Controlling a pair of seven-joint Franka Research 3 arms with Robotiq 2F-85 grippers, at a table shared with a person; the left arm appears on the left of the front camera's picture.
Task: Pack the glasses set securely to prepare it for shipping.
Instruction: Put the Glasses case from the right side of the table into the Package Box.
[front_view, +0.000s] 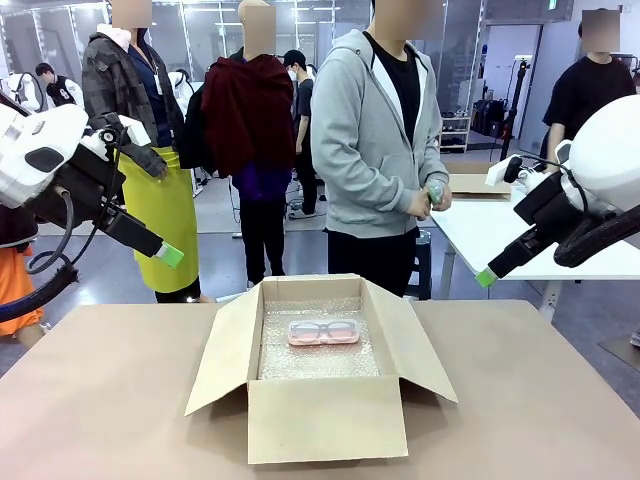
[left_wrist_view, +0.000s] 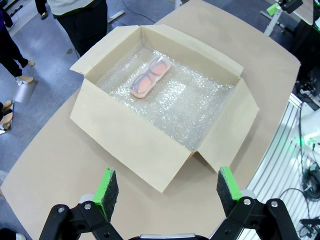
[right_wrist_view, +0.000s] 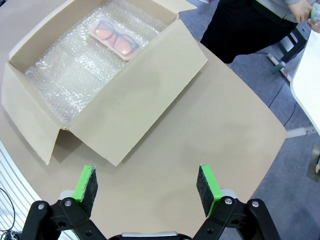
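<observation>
The glasses set (front_view: 323, 332) shows in the front view as one pale pink case with a clear top, lying flat on the bubble wrap (front_view: 318, 357) in the open cardboard box (front_view: 326, 420), towards its far wall. The person across the table holds something small and mint green (front_view: 436, 193) in both hands; it may be the second case, but it is too small to tell. The left gripper (front_view: 170, 256) and right gripper (front_view: 487, 277) hang raised on either side of the box, well apart from it. In the left wrist view the left gripper's green pads (left_wrist_view: 106, 186) stand wide apart and empty above the table (left_wrist_view: 55, 165), with the pink case lying spectacles-up in the box beyond. In the right wrist view the right gripper (right_wrist_view: 146, 185) is likewise spread and empty, over bare table beside the box's side flap (right_wrist_view: 135, 105). The case looks light and stiff, its smooth shell probably slippery and its contents fragile. A gentle pinch across the short width at mid-length, on the long edges, seems the safest hold.
</observation>
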